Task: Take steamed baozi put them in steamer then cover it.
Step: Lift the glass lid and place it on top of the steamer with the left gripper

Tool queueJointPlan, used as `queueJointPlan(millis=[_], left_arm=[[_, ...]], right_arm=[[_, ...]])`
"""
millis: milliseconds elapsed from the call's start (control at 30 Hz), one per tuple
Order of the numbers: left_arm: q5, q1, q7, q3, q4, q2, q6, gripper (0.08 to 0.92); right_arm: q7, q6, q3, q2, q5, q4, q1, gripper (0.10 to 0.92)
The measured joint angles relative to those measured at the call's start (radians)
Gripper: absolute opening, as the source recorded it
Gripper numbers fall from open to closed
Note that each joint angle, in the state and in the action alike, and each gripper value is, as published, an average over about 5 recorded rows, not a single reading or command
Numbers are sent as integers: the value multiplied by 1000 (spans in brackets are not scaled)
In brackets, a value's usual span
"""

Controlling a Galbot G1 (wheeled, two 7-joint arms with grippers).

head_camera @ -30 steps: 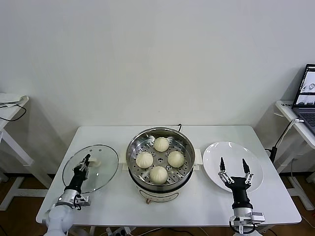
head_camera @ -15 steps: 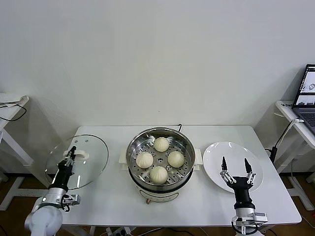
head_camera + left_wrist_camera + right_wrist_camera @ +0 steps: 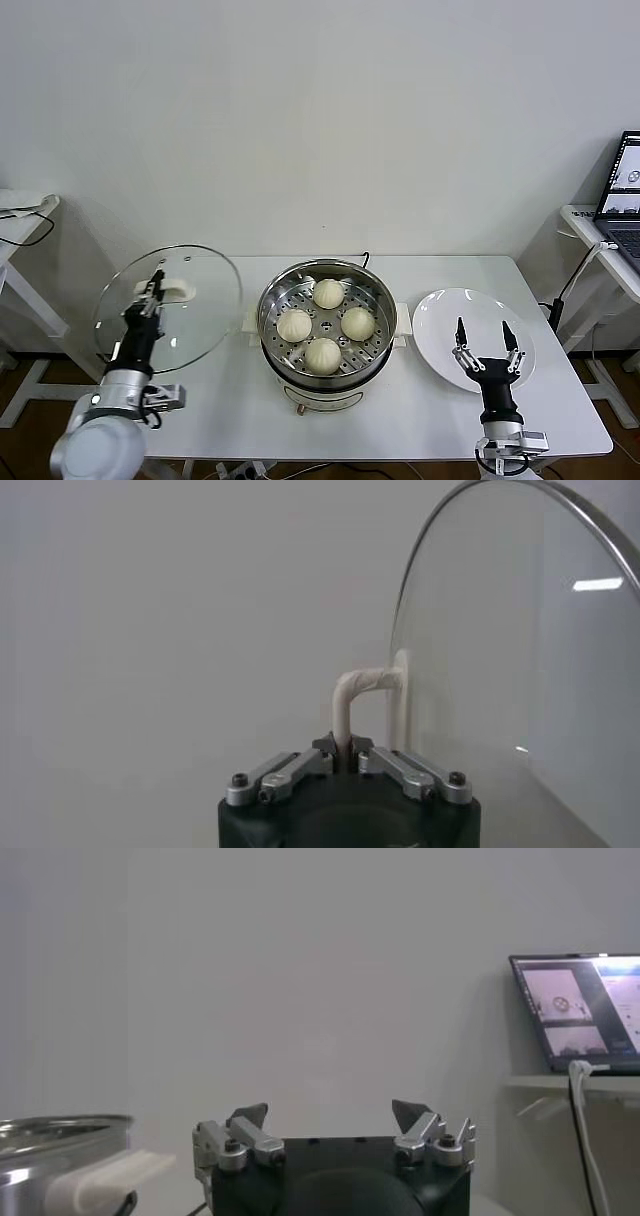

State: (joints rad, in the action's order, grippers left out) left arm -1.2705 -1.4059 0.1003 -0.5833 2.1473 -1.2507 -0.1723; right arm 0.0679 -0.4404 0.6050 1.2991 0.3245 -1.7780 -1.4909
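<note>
Buns: four steamed baozi sit on the perforated tray inside the steamer, at the middle of the worktop.
Lid: the cover hangs tilted in the air over the worktop's left edge, well apart from the steamer.
Left gripper: clamped on the cover's cream handle.
Right gripper: jaws apart, empty, idle over the white plate near the right edge.
Risk: the narrow pinch could let the tilted glass swing or slip; an off-centre descent could knock the rim or squash a bun.
</note>
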Motion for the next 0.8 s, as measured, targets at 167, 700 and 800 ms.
queueJointPlan(millis=[167,700,800], left_arm=[[-42,35,64,153,60,24,-125,186],[-266,238,206,578,15,-49,-368,186],[-305,263,216,628,-13,-75,-386,186]], right_arm=[[-1,-1,11,8,-3,7,3,823],[-2,-4,37,36,-25,53,23,823],[-2,-5,36,40,-31,65,29,823]])
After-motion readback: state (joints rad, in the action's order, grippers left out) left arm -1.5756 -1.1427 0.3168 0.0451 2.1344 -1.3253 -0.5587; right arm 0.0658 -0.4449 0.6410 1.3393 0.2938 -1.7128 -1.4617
